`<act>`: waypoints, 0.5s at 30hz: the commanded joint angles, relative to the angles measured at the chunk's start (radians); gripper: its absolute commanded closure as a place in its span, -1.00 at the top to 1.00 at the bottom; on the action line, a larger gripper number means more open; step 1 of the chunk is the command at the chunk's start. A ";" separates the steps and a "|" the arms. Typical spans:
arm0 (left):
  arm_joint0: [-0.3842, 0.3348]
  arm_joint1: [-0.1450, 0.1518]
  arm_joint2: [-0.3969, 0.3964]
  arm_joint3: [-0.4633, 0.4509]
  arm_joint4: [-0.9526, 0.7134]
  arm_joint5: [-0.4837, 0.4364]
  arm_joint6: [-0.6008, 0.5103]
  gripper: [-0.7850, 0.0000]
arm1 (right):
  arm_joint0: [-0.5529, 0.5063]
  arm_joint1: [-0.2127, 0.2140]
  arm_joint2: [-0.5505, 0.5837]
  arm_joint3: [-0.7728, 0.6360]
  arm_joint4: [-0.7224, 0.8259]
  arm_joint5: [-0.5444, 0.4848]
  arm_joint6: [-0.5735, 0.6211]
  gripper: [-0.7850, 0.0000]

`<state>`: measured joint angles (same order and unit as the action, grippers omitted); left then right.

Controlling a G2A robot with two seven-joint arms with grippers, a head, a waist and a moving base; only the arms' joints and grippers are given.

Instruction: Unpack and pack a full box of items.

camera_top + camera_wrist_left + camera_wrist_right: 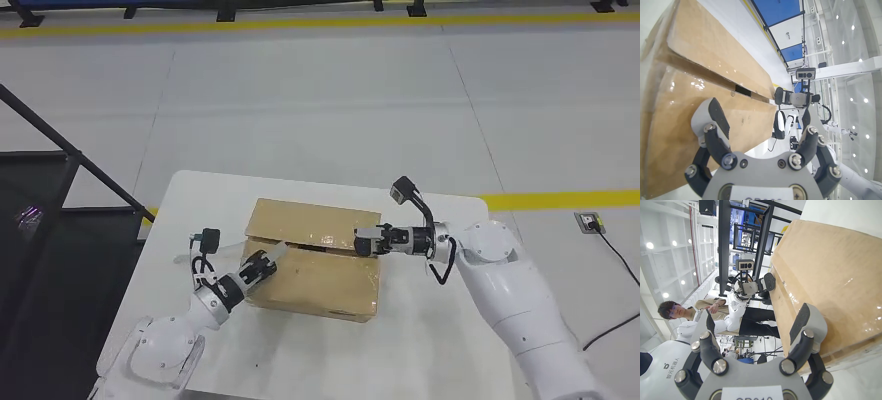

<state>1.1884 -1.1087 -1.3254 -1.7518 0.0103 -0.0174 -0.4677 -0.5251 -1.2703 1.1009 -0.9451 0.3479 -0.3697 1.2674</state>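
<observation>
Lying flat with the white rounded table (200, 215) under it: a brown rectangular cardboard box (315, 262), top flaps (310, 220) nearly shut. Probably stiff but thin-walled, slick where glossy; best taken by a flap's free edge along the dark slit (743, 91). Left gripper (262, 266) at the box's left end, fingers (717, 113) spread, empty; right gripper (365, 241) at the slit's right end, splayed, holding nothing. Contents hidden behind that slit; weight unclear.
</observation>
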 commanded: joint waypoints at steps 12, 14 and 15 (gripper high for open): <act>0.088 0.001 -0.164 -0.049 -0.094 -0.029 0.175 1.00 | -0.054 0.010 -0.003 -0.019 -0.023 0.002 -0.050 1.00; 0.114 0.001 -0.200 -0.047 -0.119 -0.018 0.213 1.00 | -0.056 0.010 -0.003 -0.021 -0.018 -0.004 -0.050 1.00; 0.126 0.000 -0.213 -0.045 -0.136 -0.013 0.230 1.00 | -0.057 0.011 -0.003 -0.021 -0.017 -0.007 -0.051 1.00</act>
<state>1.2971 -1.1074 -1.5196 -1.7999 -0.1047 -0.0371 -0.2624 -0.5816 -1.2599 1.0979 -0.9660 0.3292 -0.3732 1.2171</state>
